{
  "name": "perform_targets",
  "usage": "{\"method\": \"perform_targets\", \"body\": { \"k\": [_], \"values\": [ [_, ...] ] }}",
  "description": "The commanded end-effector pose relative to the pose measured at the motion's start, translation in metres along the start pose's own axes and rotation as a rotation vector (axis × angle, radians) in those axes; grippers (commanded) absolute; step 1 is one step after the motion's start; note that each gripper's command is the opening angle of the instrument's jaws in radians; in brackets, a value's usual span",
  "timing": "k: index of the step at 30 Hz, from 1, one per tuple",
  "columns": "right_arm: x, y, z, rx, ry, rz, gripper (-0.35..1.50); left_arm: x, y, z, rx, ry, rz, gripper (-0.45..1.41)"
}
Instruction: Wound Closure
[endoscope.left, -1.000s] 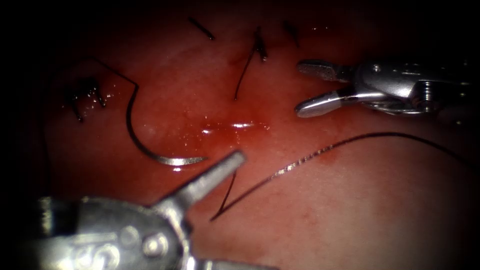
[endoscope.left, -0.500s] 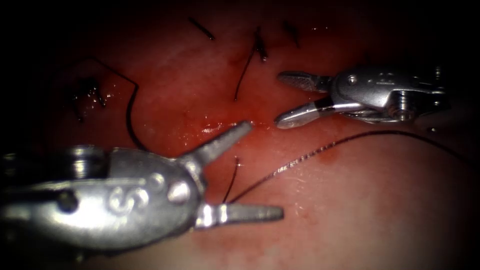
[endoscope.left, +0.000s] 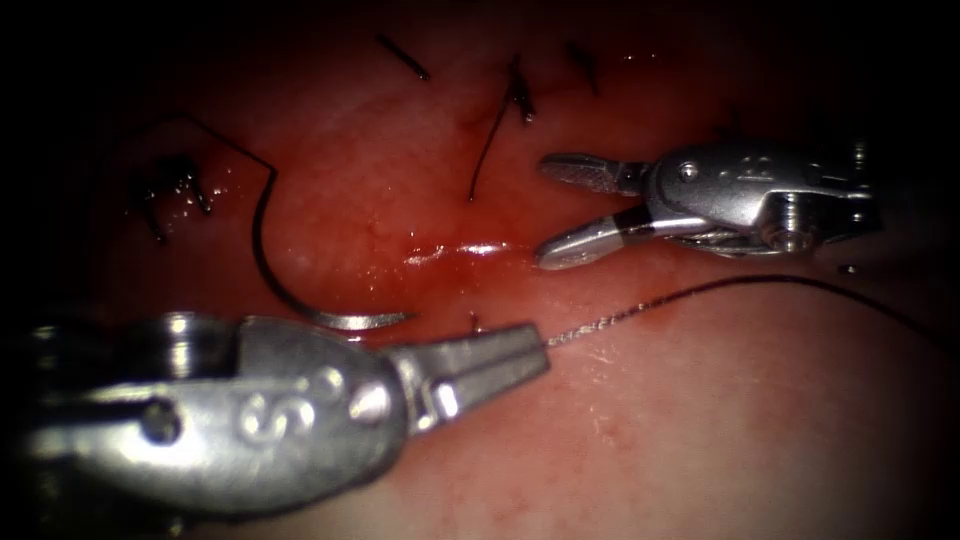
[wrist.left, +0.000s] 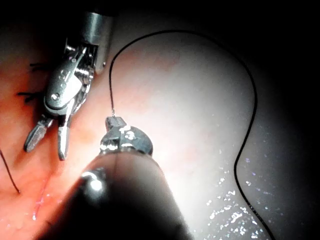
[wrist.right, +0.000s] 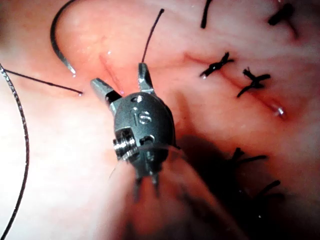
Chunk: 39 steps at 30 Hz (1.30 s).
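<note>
The needle (endoscope.left: 300, 290) is seen lying free on the tissue (endoscope.left: 700, 420), left of the cut (endoscope.left: 460, 250). The thread (endoscope.left: 640, 305) is clamped in the closed left hand (endoscope.left: 535, 345). Nothing is held by the right hand (endoscope.left: 545, 210), spread wide beside the cut.

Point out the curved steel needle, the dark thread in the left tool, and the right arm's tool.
Curved steel needle (endoscope.left: 300, 300): endoscope view, mid-curve, lying free on the tissue.
Dark thread (endoscope.left: 640, 306): endoscope view, the stretch just past the left arm's shut jaws.
Right arm's tool (endoscope.left: 560, 210): endoscope view, midway between its open jaw tips.
</note>
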Motion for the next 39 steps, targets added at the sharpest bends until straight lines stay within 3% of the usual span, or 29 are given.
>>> {"method": "perform_targets", "body": {
  "k": [1, 8, 12, 18, 33, 34, 35, 37, 39],
  "values": [
    [-0.0006, -0.0008, 0.0006, 0.017, 0.004, 0.006, 1.25, -0.0006, 0.0006, 0.0006, -0.013, 0.006, 0.002, -0.45],
    [-0.0011, -0.0038, 0.0009, 0.169, 0.038, -0.010, 1.27, -0.0029, -0.0018, -0.0009, -0.020, 0.101, 0.007, -0.45],
    [-0.0011, -0.0066, 0.0015, 0.277, 0.032, -0.002, 1.30, -0.0042, -0.0039, -0.0021, -0.016, 0.248, -0.019, -0.45],
    [-0.0004, -0.0106, 0.0037, 0.399, 0.004, 0.069, 1.13, -0.0051, -0.0052, -0.0027, -0.037, 0.359, -0.022, -0.45],
    [0.0011, -0.0134, 0.0090, 0.365, 0.019, 0.130, 1.06, -0.0051, -0.0047, -0.0024, -0.094, 0.416, -0.001, -0.45],
    [0.0010, -0.0135, 0.0091, 0.364, 0.019, 0.129, 0.95, -0.0051, -0.0046, -0.0025, -0.096, 0.417, -0.001, -0.45],
    [0.0010, -0.0136, 0.0091, 0.365, 0.019, 0.128, 0.59, -0.0051, -0.0047, -0.0025, -0.099, 0.418, 0.000, -0.45],
    [0.0009, -0.0137, 0.0090, 0.362, 0.020, 0.133, -0.35, -0.0052, -0.0047, -0.0027, -0.099, 0.417, 0.001, -0.45],
    [0.0008, -0.0136, 0.0086, 0.310, 0.009, 0.152, -0.35, -0.0054, -0.0048, -0.0030, -0.095, 0.420, 0.000, -0.45]
  ]
}}
